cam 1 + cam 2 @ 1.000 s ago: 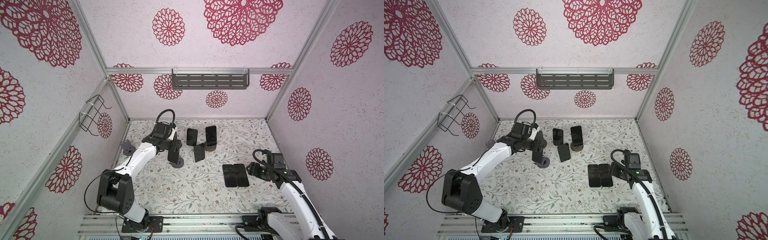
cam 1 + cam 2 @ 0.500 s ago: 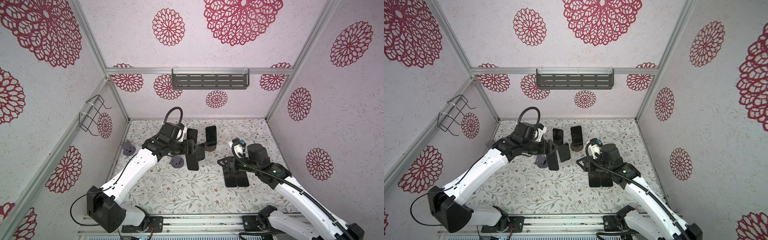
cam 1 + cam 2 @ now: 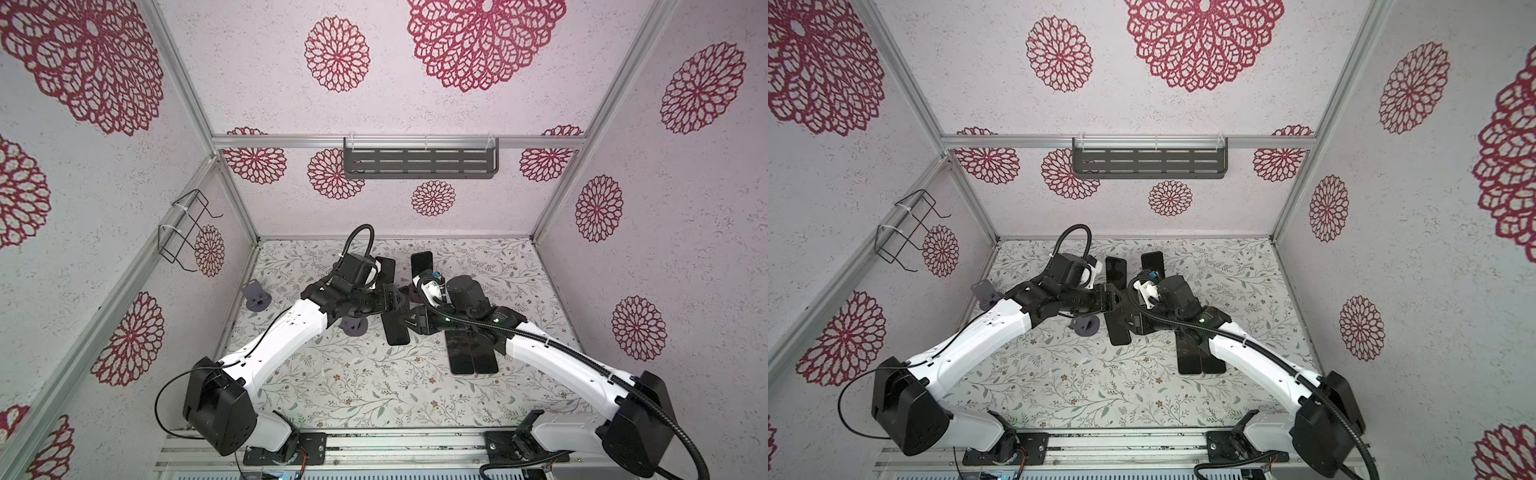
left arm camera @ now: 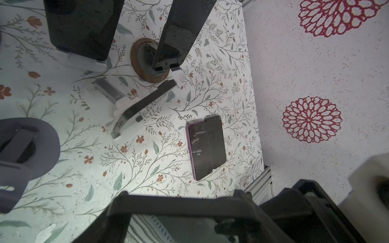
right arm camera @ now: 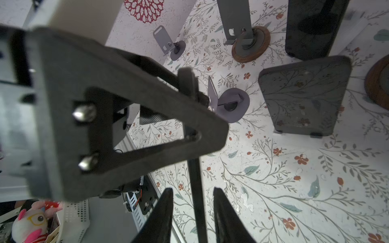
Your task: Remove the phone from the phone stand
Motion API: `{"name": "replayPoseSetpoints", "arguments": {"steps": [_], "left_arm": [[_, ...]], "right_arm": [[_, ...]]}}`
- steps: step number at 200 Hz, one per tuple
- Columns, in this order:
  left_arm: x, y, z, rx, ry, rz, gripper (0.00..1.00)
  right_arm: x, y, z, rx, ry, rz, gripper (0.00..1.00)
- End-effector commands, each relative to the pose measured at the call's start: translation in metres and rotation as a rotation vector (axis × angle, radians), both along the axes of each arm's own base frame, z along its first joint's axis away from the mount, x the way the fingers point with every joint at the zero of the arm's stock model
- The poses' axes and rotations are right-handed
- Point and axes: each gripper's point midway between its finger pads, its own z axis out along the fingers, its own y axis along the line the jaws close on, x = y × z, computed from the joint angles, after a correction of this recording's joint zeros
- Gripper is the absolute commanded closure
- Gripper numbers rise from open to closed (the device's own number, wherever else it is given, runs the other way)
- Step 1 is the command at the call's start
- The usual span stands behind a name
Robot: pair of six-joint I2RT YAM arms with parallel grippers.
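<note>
A black phone hangs in the air over the middle of the table. My left gripper is shut on it across its width. In the left wrist view the phone fills the bottom edge between the gripper's fingers. My right gripper has come in from the right. Its fingers stand on either side of the edge-on phone, with a gap on each side. The grey phone stand stands bare on the table below the left gripper.
Two phones lie flat side by side under the right arm. Two more phones lean on stands at the back. Another phone rests on a white stand. A bare grey stand is by the left wall.
The left gripper has lifted the phone off the grey stand and carried it toward the middle. The right arm swung in from the right front and its jaws narrowed around the phone.
</note>
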Motion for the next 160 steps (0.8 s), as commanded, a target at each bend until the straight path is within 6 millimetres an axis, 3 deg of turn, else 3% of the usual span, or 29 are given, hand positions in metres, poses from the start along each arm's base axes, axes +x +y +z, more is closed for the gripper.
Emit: {"name": "replayPoseSetpoints", "arguments": {"steps": [1,28,52,86,114,129,160], "left_arm": [[0.007,-0.005,0.024,-0.066,-0.071,0.015,0.89],[0.007,-0.006,0.025,-0.079,-0.079,0.010,0.88],[0.006,-0.006,0.024,-0.086,-0.082,0.004,0.83],[0.005,-0.014,0.039,-0.269,-0.127,-0.018,0.55],[0.002,-0.008,0.060,-0.338,-0.225,-0.015,0.13],[-0.003,-0.002,0.069,-0.337,-0.285,-0.035,0.01],[-0.016,-0.004,0.092,-0.552,-0.309,-0.124,0.03]], "right_arm": [[0.011,0.009,0.021,0.054,-0.053,-0.022,0.74],[0.014,0.009,0.015,0.033,-0.054,-0.032,0.78],[0.015,0.006,0.013,0.020,-0.062,-0.040,0.93],[0.015,0.004,0.019,0.039,-0.086,-0.037,1.00],[0.012,-0.005,0.033,0.075,-0.120,-0.047,1.00],[0.011,-0.018,0.041,0.101,-0.124,-0.065,1.00],[0.012,-0.059,0.041,0.108,-0.102,-0.125,1.00]]}}
